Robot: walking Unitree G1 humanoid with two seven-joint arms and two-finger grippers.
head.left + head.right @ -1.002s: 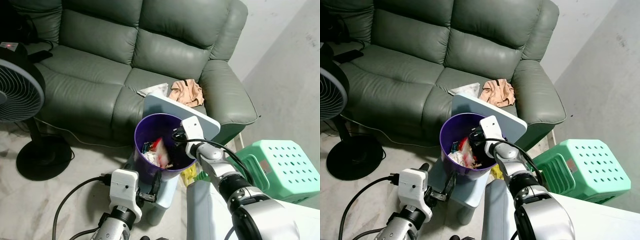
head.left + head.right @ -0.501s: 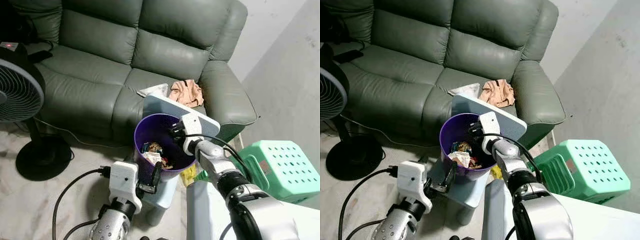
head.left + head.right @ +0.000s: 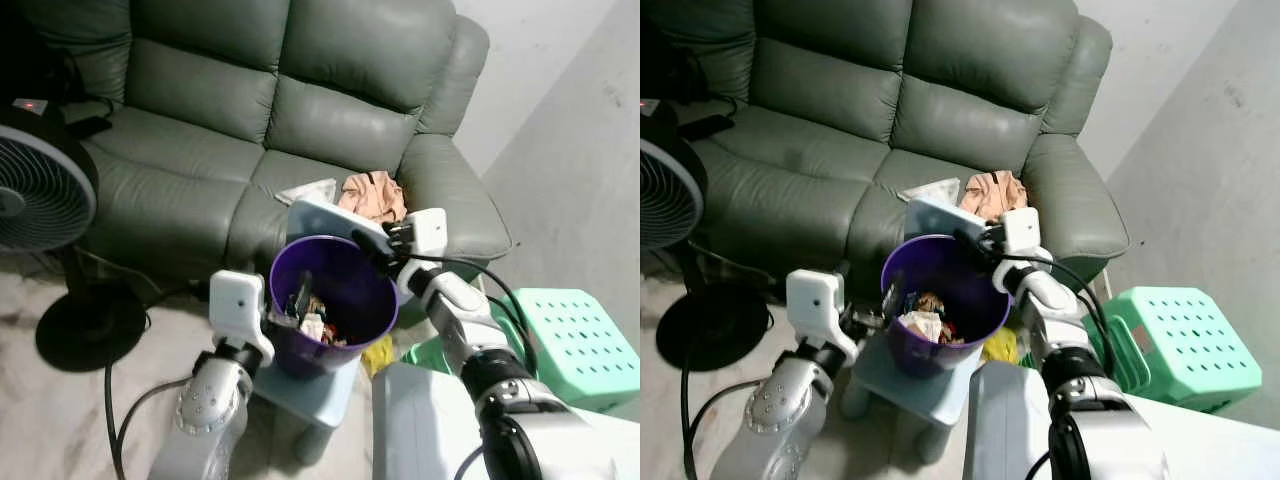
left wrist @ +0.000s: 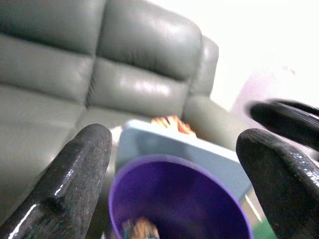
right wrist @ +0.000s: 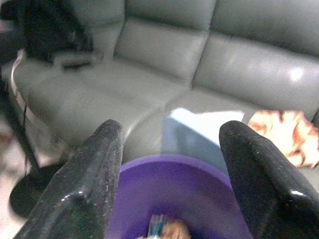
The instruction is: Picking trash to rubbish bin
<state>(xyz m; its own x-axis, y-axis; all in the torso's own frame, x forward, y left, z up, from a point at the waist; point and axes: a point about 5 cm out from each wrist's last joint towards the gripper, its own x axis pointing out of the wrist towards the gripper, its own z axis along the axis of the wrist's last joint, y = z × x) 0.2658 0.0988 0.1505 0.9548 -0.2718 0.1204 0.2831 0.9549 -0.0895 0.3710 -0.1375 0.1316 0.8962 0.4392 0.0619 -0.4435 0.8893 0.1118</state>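
- Where the head cameras look down, a purple rubbish bin (image 3: 333, 305) stands on a pale blue chair (image 3: 318, 393) in front of a green sofa (image 3: 250, 120), with mixed trash (image 3: 318, 322) lying in its bottom. The left gripper (image 3: 296, 300) is at the bin's near-left rim, one black finger reaching over into it; the right gripper (image 3: 375, 247) is at the far-right rim. The chair's pale blue backrest (image 3: 940, 218) stands tilted behind the bin. A crumpled tan cloth (image 3: 372, 195) lies on the sofa seat, a fan (image 3: 40, 195) stands to the left, and a green crate (image 3: 572, 345) to the right.
- Seen from the left wrist, its fingers (image 4: 75, 181) are spread wide and empty over the bin's mouth.
- Seen from the right wrist, its fingers (image 5: 94, 174) are likewise wide apart, holding nothing, with the bin below.
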